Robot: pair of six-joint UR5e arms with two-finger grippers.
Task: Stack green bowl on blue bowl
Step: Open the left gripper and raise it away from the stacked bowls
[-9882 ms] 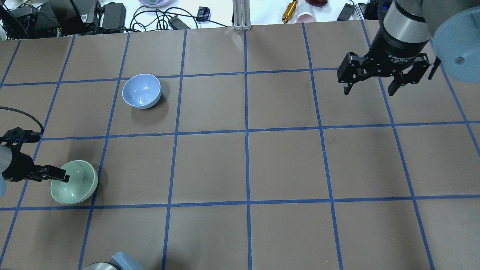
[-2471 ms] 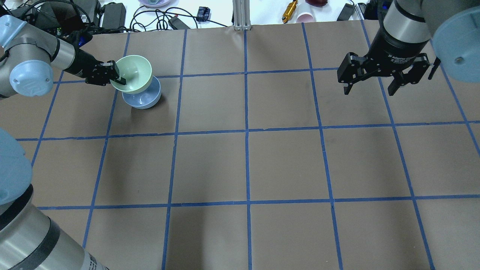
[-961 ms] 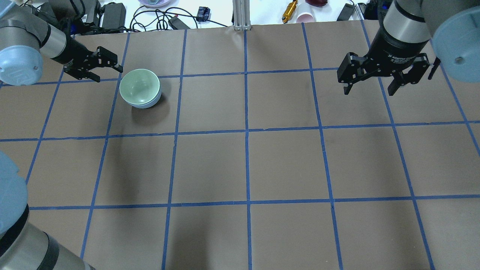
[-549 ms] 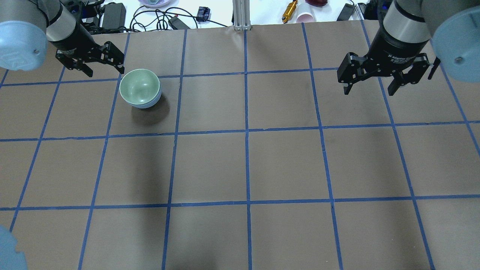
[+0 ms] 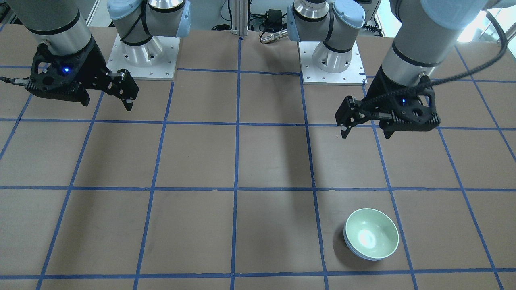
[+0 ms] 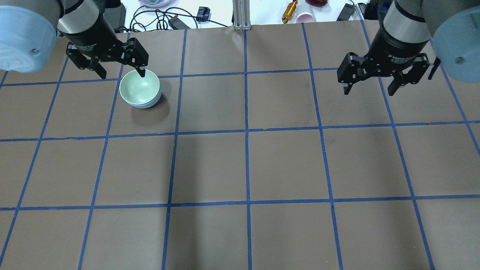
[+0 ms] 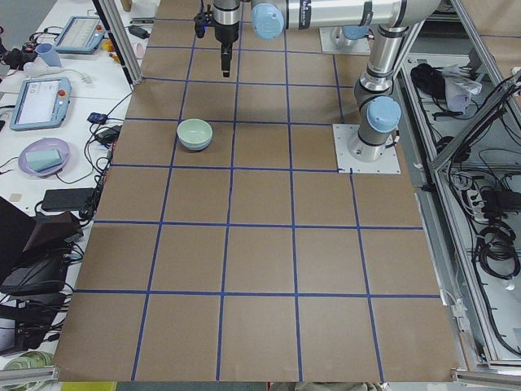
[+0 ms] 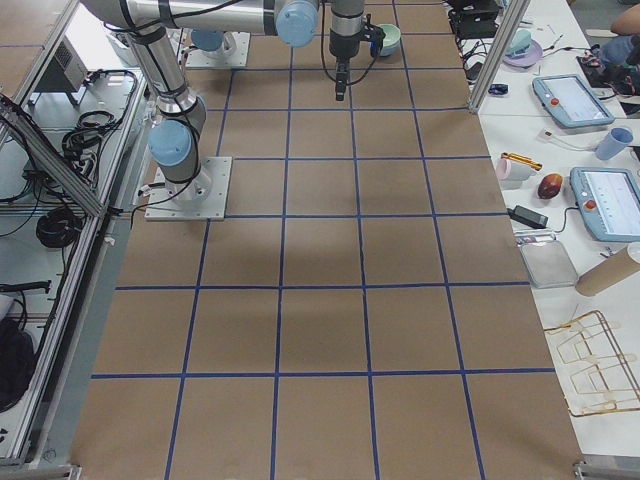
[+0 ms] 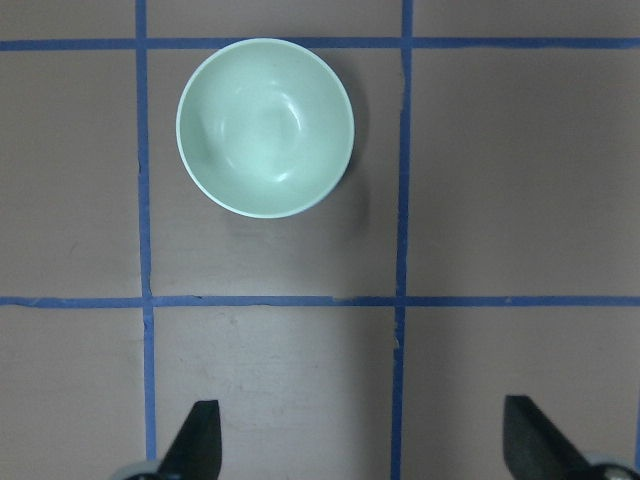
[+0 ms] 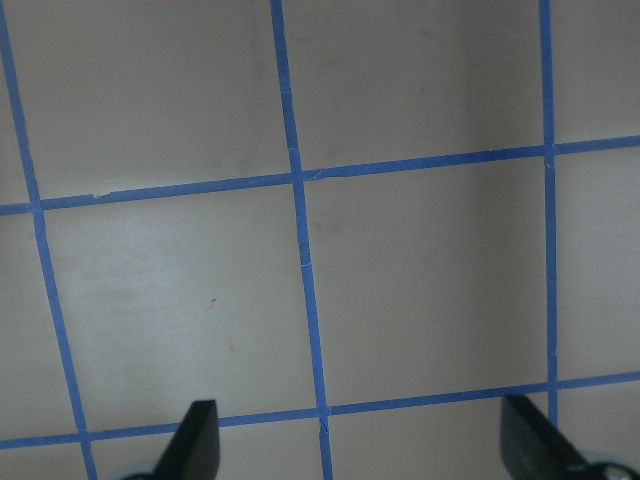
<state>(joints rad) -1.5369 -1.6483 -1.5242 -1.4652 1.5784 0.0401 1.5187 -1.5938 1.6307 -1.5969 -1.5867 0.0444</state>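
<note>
Brown paper tabletop (image 6: 285,165), blue tape grid (image 6: 246,131); left pincer (image 5: 366,135) and right pincer (image 6: 369,92) spread wide, empty

Overhead and front cameras face each other, sharing the green bowl (image 6: 139,88); wrist cameras look down.

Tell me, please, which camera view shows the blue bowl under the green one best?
The overhead exterior view: the blue bowl shows as a clear crescent below the green bowl nested in it. The front-facing view shows only a thin sliver, exterior left a small side wall; the left wrist view hides it under the green bowl.
</note>
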